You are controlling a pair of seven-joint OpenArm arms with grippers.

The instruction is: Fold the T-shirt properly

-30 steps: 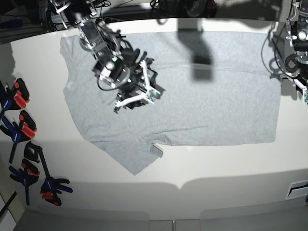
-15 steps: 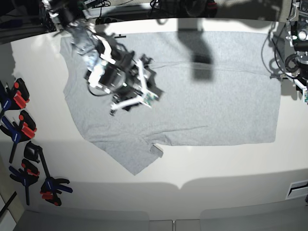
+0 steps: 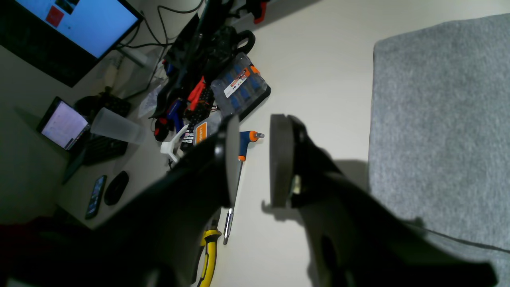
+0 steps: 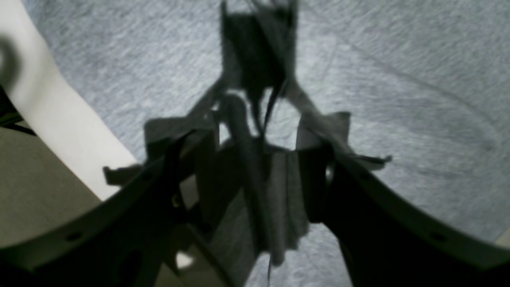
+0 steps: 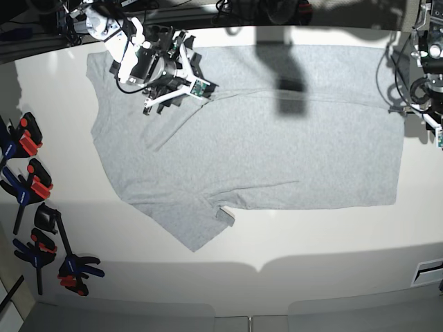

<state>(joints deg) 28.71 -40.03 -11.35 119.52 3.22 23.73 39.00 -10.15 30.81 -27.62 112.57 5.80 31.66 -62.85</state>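
The white table point(image 5: 311, 242) is carrying the large light heather-grey short-sleeved cotton T-shirt point(image 5: 277, 145), which is lying spread flat across the upper middle of the surface, plain side up, with one sleeve pointing toward the near edge and a small tag-like flap showing beside it. The right gripper point(image 5: 173, 93) is hovering over the far left part of the shirt, near a diagonal crease; its jaws are standing well apart, and in the blurred right wrist view nothing is visibly pinched between them. The left gripper point(image 3: 249, 159) is sitting off the shirt's right edge, jaws parted with a blue-and-orange-handled driver on the table showing between the pads. Red-and-blue spring clamps point(image 5: 31, 207) are lying along the table's left edge.
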